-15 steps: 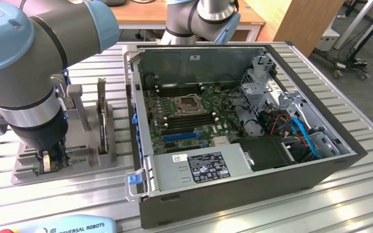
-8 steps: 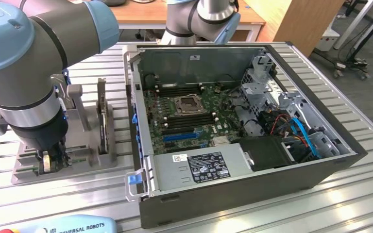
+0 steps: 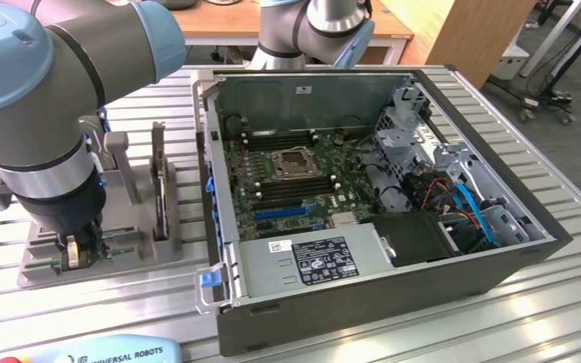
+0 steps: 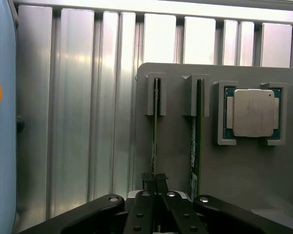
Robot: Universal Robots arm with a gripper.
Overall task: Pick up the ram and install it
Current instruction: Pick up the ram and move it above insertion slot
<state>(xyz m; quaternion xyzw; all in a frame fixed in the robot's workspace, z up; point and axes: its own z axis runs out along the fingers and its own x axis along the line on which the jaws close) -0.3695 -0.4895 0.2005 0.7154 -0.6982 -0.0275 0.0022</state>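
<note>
Two thin green ram sticks stand on edge in slots of a grey holder (image 4: 173, 146). My gripper (image 4: 155, 184) sits over the middle of one ram (image 4: 155, 131), its two black fingers pressed together on the stick's thin edge. The other ram stick (image 4: 196, 136) stands in the neighbouring slot, untouched. In the exterior view my gripper (image 3: 73, 255) reaches down into the grey holder (image 3: 160, 243) at that view's left, beside the open computer case (image 3: 371, 287). The motherboard (image 3: 301, 178) lies exposed inside the case, with long memory slots on both sides of its processor socket (image 3: 293, 162).
A square silver processor chip (image 4: 254, 112) rests in its own pocket of the holder. Everything stands on a ribbed aluminium table (image 4: 83, 122). A teach pendant (image 3: 99, 352) lies at the table's front edge. A second robot arm (image 3: 311, 30) stands behind the case.
</note>
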